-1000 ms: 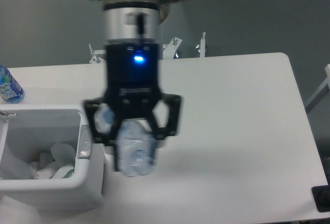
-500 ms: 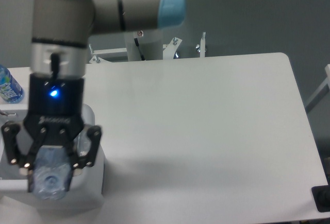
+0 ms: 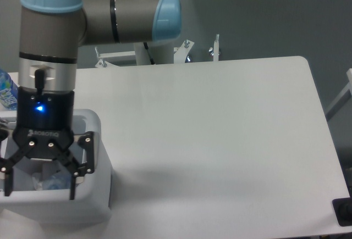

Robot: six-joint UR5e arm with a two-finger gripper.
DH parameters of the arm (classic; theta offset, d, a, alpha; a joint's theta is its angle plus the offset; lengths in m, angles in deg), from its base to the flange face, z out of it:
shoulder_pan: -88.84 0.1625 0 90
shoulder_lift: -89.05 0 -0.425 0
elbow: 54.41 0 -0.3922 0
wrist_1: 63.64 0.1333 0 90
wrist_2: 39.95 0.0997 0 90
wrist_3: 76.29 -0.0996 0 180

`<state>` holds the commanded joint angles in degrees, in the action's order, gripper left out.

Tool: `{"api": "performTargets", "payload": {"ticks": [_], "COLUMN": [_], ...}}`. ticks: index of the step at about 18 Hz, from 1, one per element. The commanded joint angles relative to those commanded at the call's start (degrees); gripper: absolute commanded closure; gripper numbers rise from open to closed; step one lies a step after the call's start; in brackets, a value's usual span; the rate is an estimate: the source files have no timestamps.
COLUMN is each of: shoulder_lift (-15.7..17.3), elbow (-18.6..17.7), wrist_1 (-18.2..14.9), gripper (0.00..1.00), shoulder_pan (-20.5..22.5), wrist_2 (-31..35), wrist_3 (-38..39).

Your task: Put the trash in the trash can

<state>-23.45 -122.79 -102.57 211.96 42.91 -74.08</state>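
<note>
The white trash can (image 3: 60, 207) stands at the table's front left corner. My gripper (image 3: 39, 179) hangs right above its opening with its fingers (image 3: 75, 177) spread wide and nothing between them. The clear plastic bottle (image 3: 55, 183) lies inside the trash can, below the fingers, only partly visible. White paper trash (image 3: 37, 180) lies beside it in the can. The arm hides much of the can's inside.
A bluer bottle with a bright label (image 3: 5, 94) stands at the table's far left edge behind the arm. Metal clamps (image 3: 215, 47) stick up at the table's back edge. A black object (image 3: 343, 212) sits off the front right corner.
The gripper carried the bottle left from the table's middle to above the trash can, then opened. The bottle has left the fingers and lies in the can.
</note>
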Motion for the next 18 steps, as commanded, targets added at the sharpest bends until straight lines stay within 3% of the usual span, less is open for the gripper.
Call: {"api": "performTargets", "payload": {"ticks": [3,7,9,14,18], "shoulder_lift": [-0.2,1.6,3.9,6.3,7.6], "elbow": [-0.9,-3.0,-5.3,-9.8,-10.6], "wrist_1": [-0.4,-1.7,-4.2,-12.3,-16.6], "gripper": [0.0,0.0,0.0,0.0,0.0], "shoulder_pan": [4.4,11.1,14.2,19.8,22.7], "wrist_2": [6.2,11.0,10.9,11.2,10.8], "wrist_3": [-2.5,-15.5,-20.8,-40.3,-45.6]}}
